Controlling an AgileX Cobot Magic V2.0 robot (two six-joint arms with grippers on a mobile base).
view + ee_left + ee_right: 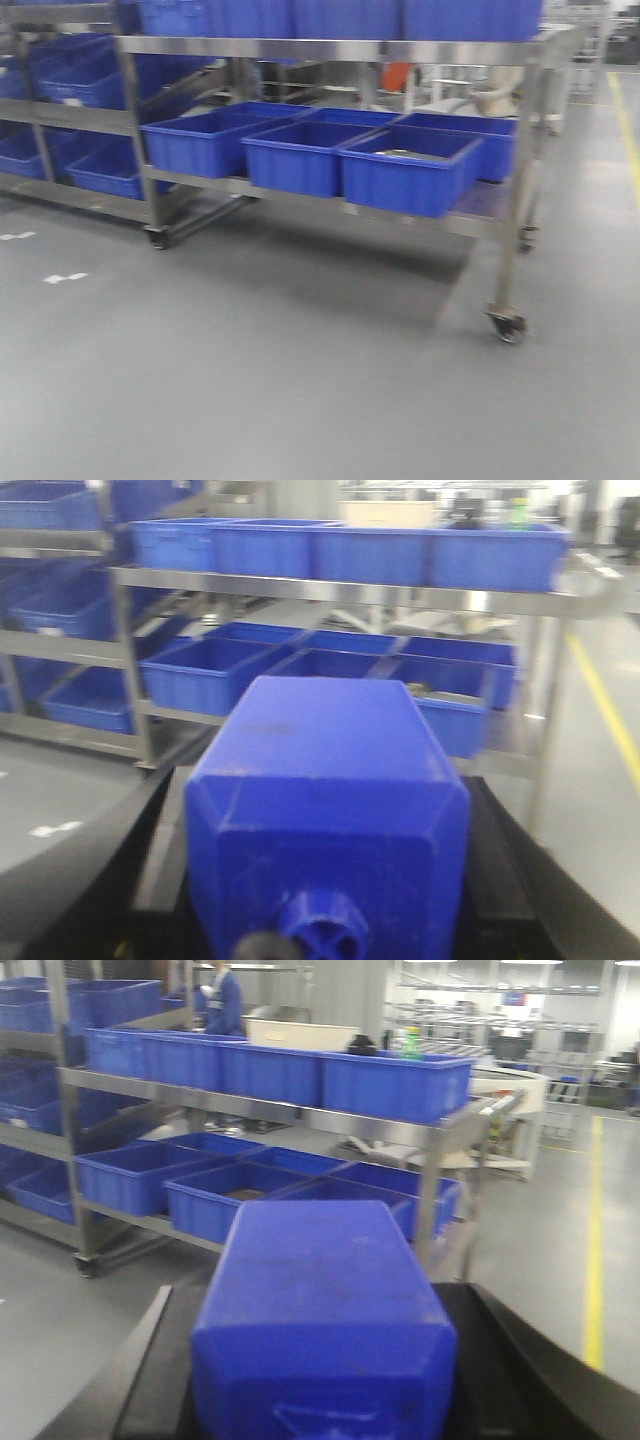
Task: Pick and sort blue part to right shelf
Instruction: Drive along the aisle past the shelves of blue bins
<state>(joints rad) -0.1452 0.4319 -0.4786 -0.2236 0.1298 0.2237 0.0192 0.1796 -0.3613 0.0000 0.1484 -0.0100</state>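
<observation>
In the left wrist view the blue part (pixel 325 860) fills the foreground, its round cap (pixel 322 927) pointing toward the camera. My left gripper (pixel 328 780) is shut on it, with black fingers (pixel 160 860) against both sides. In the right wrist view my right gripper (pixel 322 1300) is shut on another blue block (pixel 325 1330); its cap end is cut off by the bottom edge. The right shelf (pixel 330 50), a steel rack on castors, stands ahead with blue bins (pixel 405 170) on its lower level. Neither gripper shows in the front view.
A second steel rack (pixel 60 110) with blue bins adjoins on the left. Grey floor (pixel 280 380) lies between me and the racks. The right shelf's castor (pixel 508 325) sticks out at floor level. A yellow floor line (pixel 628 120) runs along the right.
</observation>
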